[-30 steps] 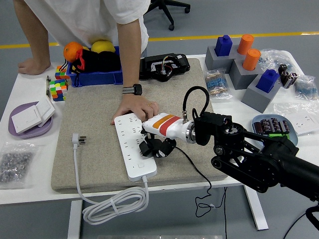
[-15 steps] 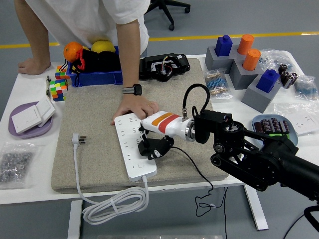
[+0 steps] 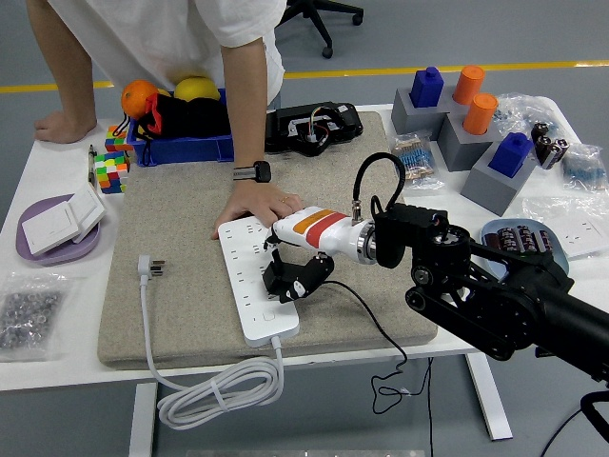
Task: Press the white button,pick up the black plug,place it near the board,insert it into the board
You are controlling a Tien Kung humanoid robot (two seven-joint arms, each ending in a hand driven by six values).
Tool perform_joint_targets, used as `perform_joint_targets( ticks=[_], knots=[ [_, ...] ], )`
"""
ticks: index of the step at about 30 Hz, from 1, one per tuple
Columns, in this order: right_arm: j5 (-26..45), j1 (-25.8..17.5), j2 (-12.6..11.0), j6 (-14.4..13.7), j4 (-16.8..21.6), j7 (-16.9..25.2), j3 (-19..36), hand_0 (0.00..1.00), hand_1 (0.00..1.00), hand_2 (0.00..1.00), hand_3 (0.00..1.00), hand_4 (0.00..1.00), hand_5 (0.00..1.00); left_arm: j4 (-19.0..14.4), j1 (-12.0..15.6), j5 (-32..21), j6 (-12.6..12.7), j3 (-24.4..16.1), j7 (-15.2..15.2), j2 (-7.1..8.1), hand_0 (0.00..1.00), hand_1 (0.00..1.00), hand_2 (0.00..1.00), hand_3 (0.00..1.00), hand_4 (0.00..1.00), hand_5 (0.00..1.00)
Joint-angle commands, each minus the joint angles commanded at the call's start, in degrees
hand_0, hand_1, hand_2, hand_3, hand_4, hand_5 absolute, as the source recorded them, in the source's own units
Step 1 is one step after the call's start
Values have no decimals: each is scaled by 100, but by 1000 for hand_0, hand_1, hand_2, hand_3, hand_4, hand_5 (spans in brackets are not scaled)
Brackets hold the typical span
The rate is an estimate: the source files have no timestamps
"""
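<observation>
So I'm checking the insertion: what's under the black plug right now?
The white power strip lies under the black plug, which the right hand has let go of. Whether the prongs are in a socket is hidden.

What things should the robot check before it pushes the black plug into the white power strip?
1. Plug held: not ok. The right hand has its fingers open and off the black plug.
2. Plug over the sockets: ok. It sits above the power strip, near its lower half.
3. Prongs lined up with a socket: cannot tell. The hand hides them.
4. Strip kept steady: ok. A person's hand presses on its far end.
5. Plug's black cable free: ok. It trails loosely off the grey mat towards the table's near edge.
6. Strip's own white plug: not ok for power. It lies unplugged on the mat.
</observation>
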Motion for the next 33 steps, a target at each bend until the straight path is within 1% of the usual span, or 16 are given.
perform_joint_targets(
  ticks=[12, 19, 23, 25, 26, 31, 32, 33],
  knots=[
    [18, -55, -52, 26, 167, 10, 176, 760, 730, 718, 816, 998, 312, 0, 0, 35, 1, -21, 1, -8, 787, 735, 695, 767, 537, 478],
    [11, -179, -104, 48, 383, 8, 475, 755, 725, 715, 810, 998, 305, 0, -5, 31, 0, -19, 0, -12, 787, 735, 694, 766, 536, 477],
    [231, -408, -228, -53, 627, 115, 683, 753, 723, 712, 801, 998, 300, 0, -2, 15, 2, -9, -4, -17, 787, 735, 693, 766, 536, 477],
    [466, -618, -320, -110, 814, 203, 849, 753, 723, 712, 801, 998, 300, 0, 3, -21, 5, 1, -7, -19, 787, 735, 693, 766, 536, 477],
    [547, -690, -349, -122, 882, 228, 910, 750, 723, 687, 726, 998, 302, 0, 5, -27, 6, -1, -8, -21, 786, 734, 693, 766, 535, 476],
    [965, -1126, -494, -243, 1326, 392, 1230, 750, 723, 687, 726, 998, 302, 0, 6, -21, 6, -3, -10, -29, 786, 734, 693, 766, 535, 476],
    [1065, -1276, -535, -300, 1485, 428, 1288, 785, 762, 682, 668, 906, 297, 0, 3, 0, 4, 3, -17, -31, 788, 735, 692, 766, 535, 476],
    [1117, -1358, -556, -336, 1573, 444, 1309, 785, 762, 682, 668, 906, 297, 0, 1, 7, 2, 6, -19, -32, 788, 735, 692, 766, 535, 476]
  ],
)
